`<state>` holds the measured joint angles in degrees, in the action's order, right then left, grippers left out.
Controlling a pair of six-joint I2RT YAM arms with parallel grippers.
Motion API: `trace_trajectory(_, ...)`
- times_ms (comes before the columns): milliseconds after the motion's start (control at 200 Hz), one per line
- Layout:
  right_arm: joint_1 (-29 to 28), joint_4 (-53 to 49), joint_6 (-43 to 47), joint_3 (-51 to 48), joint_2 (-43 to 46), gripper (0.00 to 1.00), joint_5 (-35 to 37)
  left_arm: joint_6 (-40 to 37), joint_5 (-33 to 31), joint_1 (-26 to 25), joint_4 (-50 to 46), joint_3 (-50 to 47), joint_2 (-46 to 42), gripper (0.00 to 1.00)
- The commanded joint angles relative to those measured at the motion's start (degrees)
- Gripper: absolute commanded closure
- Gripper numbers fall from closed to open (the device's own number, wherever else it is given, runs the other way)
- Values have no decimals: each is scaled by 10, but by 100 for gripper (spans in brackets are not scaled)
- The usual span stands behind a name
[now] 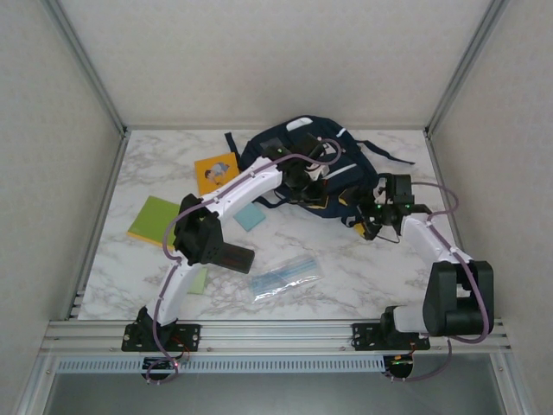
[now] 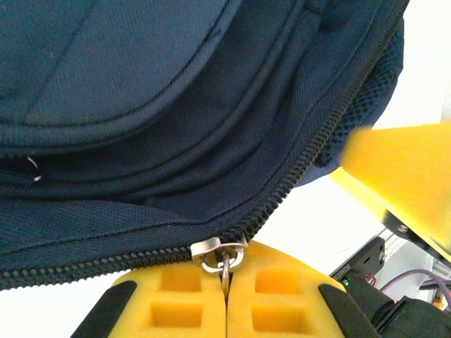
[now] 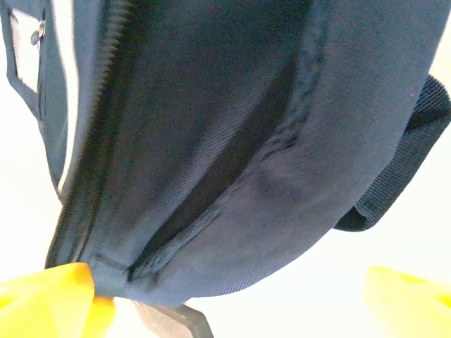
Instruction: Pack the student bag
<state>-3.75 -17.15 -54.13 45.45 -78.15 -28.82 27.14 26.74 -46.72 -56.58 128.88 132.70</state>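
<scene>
Left arm (image 1: 226, 197): base at the near-left edge, elbow raised, forearm reaching far and to the right toward mid-table. Left gripper (image 1: 304, 177): at the far end of that reach. In the wrist view its yellow fingers (image 2: 176, 303) are pressed together, pinching a metal zip pull (image 2: 220, 253) between the pads.

Right arm (image 1: 436, 246): base at the near-right edge, upper link upright, forearm angled far and to the left. Right gripper (image 1: 380, 212): jaws spread wide, with one yellow finger (image 3: 56, 296) at each lower corner of the wrist view.

Dark navy fabric student bag (image 1: 350, 181), slumped at the far middle of the marble table (image 1: 363, 277), main zip (image 2: 296, 169) partly undone, straps (image 1: 389, 156) trailing rightward.
</scene>
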Motion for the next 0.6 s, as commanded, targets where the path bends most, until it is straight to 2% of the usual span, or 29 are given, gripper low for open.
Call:
trace_trajectory(0, -3, 137, -60, -4, -35, 15, -13, -16, 33, -14, -3, -31, -54, 100)
trace_trajectory(25, -3, 143, -58, -2, -42, 20, -12, -19, 33, -14, -3, -42, -60, 100)
trace_trajectory(70, -3, 150, -49, 1, -55, 44, -3, -29, 35, -14, -6, -61, -69, 100)
trace_trajectory(90, -2, 148, -41, 4, -61, 63, 6, -34, 36, -13, -10, -66, -72, 100)
trace_trajectory(95, -2, 148, -41, 4, -61, 63, 6, -35, 36, -13, -12, -68, -72, 100)
trace_trajectory(115, -2, 139, -34, 7, -65, 73, 13, -42, 37, -11, -18, -72, -73, 100)
trace_trajectory(135, 0, 127, -19, 13, -67, 87, 21, -48, 38, -10, -26, -75, -73, 100)
trace_trajectory(160, 1, 110, -2, 20, -68, 100, 31, -56, 39, -8, -34, -79, -72, 100)
trace_trajectory(240, 6, 49, 51, 36, -57, 100, 68, -79, 24, 9, -52, -95, -70, 100)
trace_trajectory(335, 17, 20, 72, 34, -27, 100, 84, -91, -41, 44, -61, -109, -68, 100)
trace_trajectory(486, 31, -34, 98, 31, 22, 100, 115, -101, -205, 109, -48, -104, -54, 100)
trace_trajectory(596, 34, -53, 107, 24, 45, 100, 116, -100, -281, 145, -52, -61, -14, 100)
